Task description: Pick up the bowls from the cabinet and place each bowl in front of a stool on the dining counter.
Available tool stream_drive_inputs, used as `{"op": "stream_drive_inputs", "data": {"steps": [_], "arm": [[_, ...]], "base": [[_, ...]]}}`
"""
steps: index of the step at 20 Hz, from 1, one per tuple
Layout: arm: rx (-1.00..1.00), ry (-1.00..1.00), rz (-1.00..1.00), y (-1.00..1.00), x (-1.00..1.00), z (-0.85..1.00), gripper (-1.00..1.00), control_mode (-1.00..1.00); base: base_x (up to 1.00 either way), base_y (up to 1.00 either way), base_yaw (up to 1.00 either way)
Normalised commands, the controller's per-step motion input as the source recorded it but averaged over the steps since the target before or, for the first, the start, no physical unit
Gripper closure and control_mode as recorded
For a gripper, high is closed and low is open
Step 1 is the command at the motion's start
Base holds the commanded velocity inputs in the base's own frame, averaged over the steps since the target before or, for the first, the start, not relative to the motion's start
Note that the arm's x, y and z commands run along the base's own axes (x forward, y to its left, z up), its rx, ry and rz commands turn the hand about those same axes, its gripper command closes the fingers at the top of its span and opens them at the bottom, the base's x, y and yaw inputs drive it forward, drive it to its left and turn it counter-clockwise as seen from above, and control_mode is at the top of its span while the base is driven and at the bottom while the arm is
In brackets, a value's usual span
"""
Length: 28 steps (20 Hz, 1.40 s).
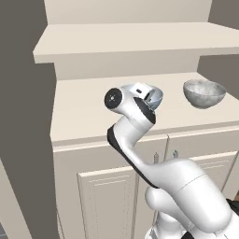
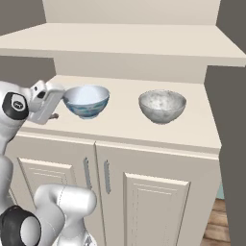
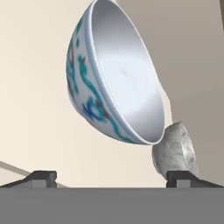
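Task is judged to be at its very start: both bowls are seen on the open shelf of the cabinet [image 2: 144, 192], none is carried and none is placed yet. The dining counter and the stools are not met in these pictures, so nothing can be said abt them.

The patterned bowl [image 2: 87, 101], white w/ blue-green drawing and pale inside, stands upright on the cabinet's tabletop [image 2: 125, 126], towards the left part of it in the right base view. The grey speckled bowl [image 2: 162, 106] stands beside it to the right, apart from it, not touching. In the left base view the grey bowl is seen at the right and the patterned one is mostly hidden behind the wrist of the arm.

The gripper [image 3: 111, 177] is held at the level of the shelf, just beside the patterned bowl on its left side. The jaws are wide apart and nothing is between them; in the hand view the two fingertips [image 3: 43, 178] stand far from each other at the bottom, w/ the patterned bowl close ahead. No contact w/ the rim is visible yet.

Step in hand is judged as the approach to the 1st bowl. What is left: grasp, lift, transport and placing of this bowl, then the same for the grey one, i.e. nearly the whole task.
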Motion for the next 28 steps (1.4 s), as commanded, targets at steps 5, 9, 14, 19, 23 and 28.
{"op": "stream_drive_inputs", "data": {"steps": [5, 9, 14, 19, 23, 28], "arm": [[-0.01, 0.01, 0.04, 0.06, 0.00, -0.07, -1.00, -1.00], [0.00, 0.00, 0.01, 0.00, 0.11, -0.05, -1.00, -1.00], [0.00, -0.03, 0.01, 0.01, 0.19, 0.00, -1.00, -1.00], [0.00, 0.00, 0.02, 0.08, 0.29, -0.01, -1.00, -1.00], [0.00, 0.00, 0.04, 0.08, 0.31, 0.00, -1.00, -1.00], [0.00, 0.01, 0.04, 0.16, 0.32, -0.02, -1.00, -1.00]], "base": [[0.00, 0.00, 0.00], [0.00, 0.00, 0.00], [0.00, 0.00, 0.00], [0.00, 0.00, 0.00], [0.00, 0.00, 0.00], [0.00, 0.00, 0.00]]}}
